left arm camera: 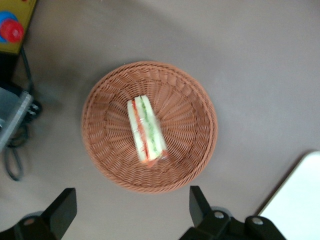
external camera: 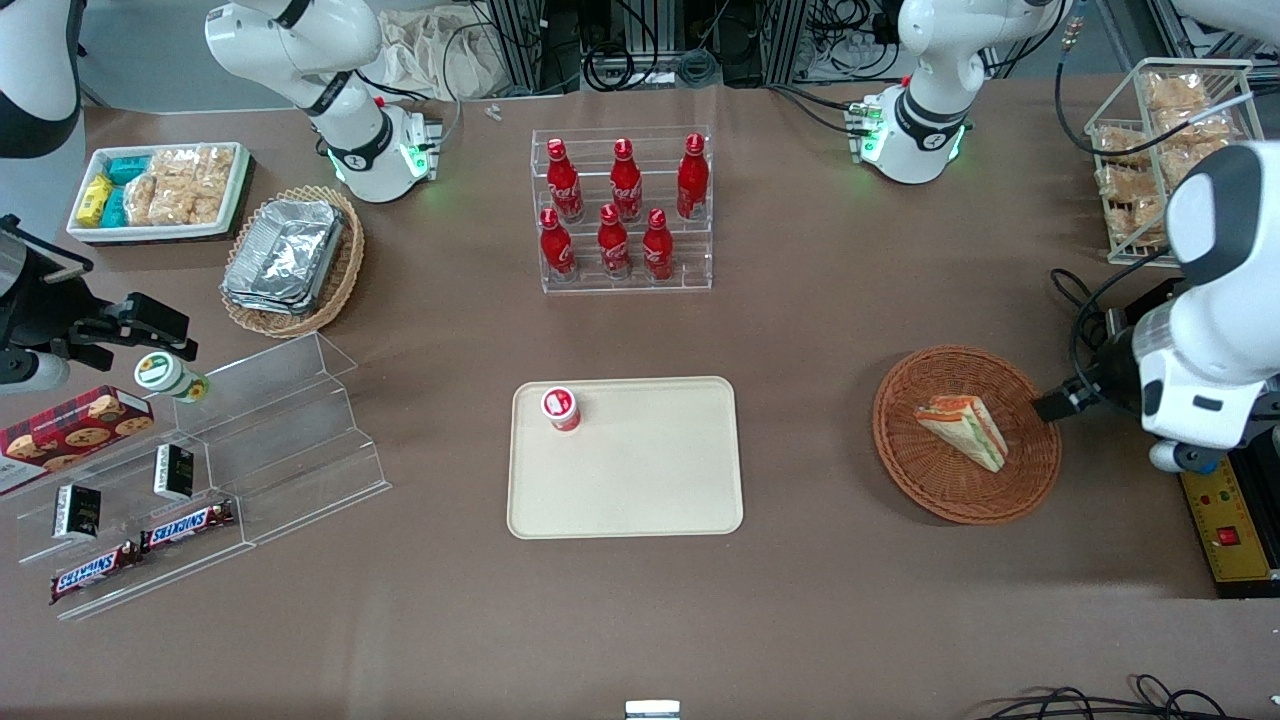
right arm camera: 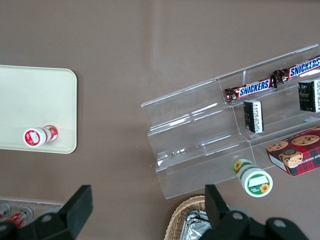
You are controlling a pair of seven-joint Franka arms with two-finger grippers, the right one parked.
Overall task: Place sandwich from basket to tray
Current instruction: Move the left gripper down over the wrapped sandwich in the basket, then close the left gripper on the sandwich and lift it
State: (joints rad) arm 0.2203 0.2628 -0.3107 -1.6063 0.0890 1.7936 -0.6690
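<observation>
From the front, the working arm's own white body hides most of its gripper [external camera: 1060,404]; only a dark tip pokes out next to the basket [external camera: 966,434] rim, on the side toward the working arm's end of the table, and whether it touches the wicker cannot be told from there. The wrist camera shows more: the gripper [left arm camera: 132,210] hangs above the table with its two black fingers [left arm camera: 62,210] spread wide apart, nothing between them and nothing touched, though the fingers are cut off at the frame edge so their bases are not seen. The sandwich [external camera: 965,428] lies inside the round reddish-brown basket, roughly in the middle, resting on its side with the pale bread and the red and green filling edges showing; its clear wrap is hard to make out. The tray [external camera: 625,458] sits on the brown table [external camera: 820,300] well apart from the basket, toward the parked arm's end, and only a corner of it [left arm camera: 300,200] enters the wrist view. A small red and white jar [external camera: 561,408] lies on the tray near one corner
</observation>
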